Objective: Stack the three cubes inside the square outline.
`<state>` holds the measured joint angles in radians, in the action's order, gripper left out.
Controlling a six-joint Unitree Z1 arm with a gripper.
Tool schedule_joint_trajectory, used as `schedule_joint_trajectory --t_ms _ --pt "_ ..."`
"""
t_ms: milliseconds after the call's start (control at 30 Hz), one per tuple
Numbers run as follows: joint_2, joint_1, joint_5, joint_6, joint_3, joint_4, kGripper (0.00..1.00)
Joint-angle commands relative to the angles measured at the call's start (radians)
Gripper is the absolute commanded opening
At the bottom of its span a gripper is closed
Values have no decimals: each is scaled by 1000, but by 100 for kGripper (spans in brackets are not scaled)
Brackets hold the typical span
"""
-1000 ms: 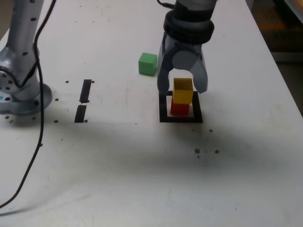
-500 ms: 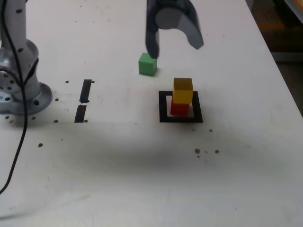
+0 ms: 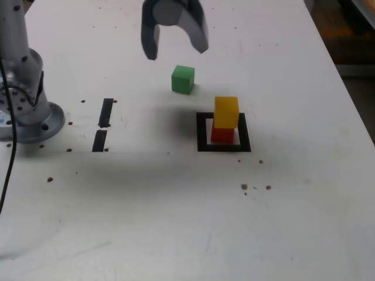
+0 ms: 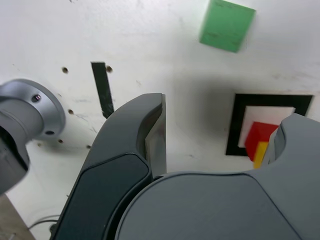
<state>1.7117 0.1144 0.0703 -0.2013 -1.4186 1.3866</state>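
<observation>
Two cubes are already stacked: the yellow cube sits on the red cube inside the square outline on the white table. One cube is left, so the step in hand looks like the fetch of the green cube, which lies loose on the table, outside the outline and a little toward the exterior view's left of the stack.

The gripper hangs in the air above the table, near the green cube but clear of it, to the exterior view's left of the stack. Its jaws stand apart and hold nothing. It points downward, and the wrist view shows the green cube ahead of the two dark fingers, not between them.

Next, I judge, the gripper must centre over the green cube, drop so a finger passes each side, and close.
</observation>
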Motion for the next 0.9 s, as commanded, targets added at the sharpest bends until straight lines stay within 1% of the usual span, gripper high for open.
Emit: schedule_joint_trajectory --t_ms 0,167,400,500,600,667,733,867 --pt "-7 34 6 -40 41 -23 79" --pt "-3 83 12 -119 108 -92 79" --pt "34 112 30 -224 141 -177 79" --pt "46 122 36 -276 123 -167 79" --pt "46 137 39 -325 84 -106 79" --pt "43 144 39 -339 73 -84 79" --pt "45 150 38 -344 76 -91 79" --pt "70 152 32 -349 91 -138 79"
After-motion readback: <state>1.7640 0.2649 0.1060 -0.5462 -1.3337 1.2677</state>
